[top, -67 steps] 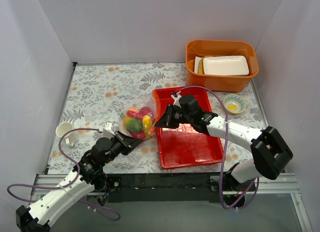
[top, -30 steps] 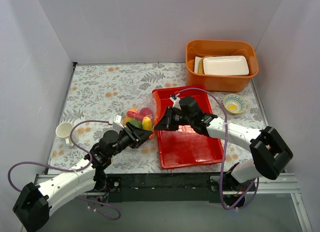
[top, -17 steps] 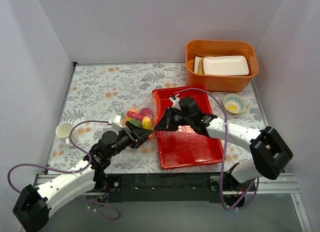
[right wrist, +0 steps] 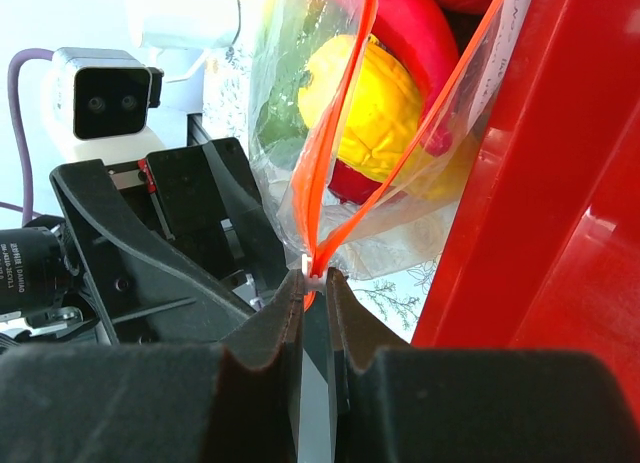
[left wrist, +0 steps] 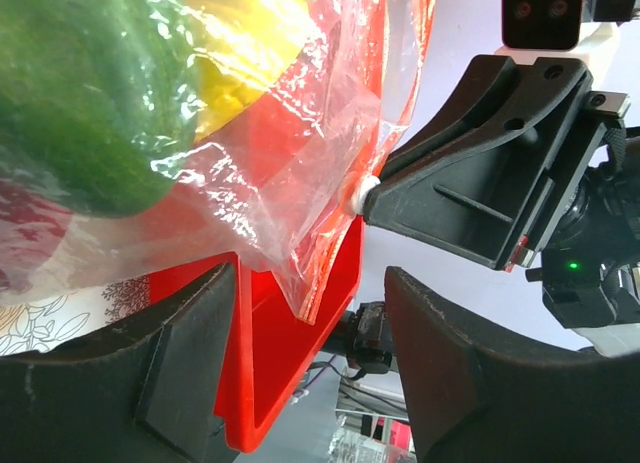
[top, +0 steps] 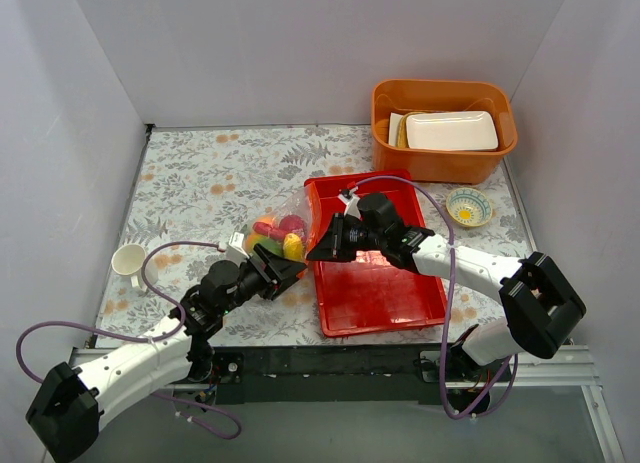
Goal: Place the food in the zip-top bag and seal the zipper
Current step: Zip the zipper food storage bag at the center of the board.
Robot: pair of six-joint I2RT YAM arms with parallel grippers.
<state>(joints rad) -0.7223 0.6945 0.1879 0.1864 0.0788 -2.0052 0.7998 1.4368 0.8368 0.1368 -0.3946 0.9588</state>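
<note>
My R hand [right wrist: 313, 276] is pinched together on the zipper [right wrist: 335, 133] end; L hand [left wrist: 310, 273] fingers are apart, zip-top bag [top: 272, 233] corner between them. The food [right wrist: 360, 113] inside is blurred by crinkles. Bag sits mid-surface at red tray's [top: 400, 293] left rim; open room far-left.

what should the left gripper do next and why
Probably close the left gripper on the zip-top bag corner between its open jaws: the right gripper pinches the zipper end, and the strips beyond it gape.
</note>
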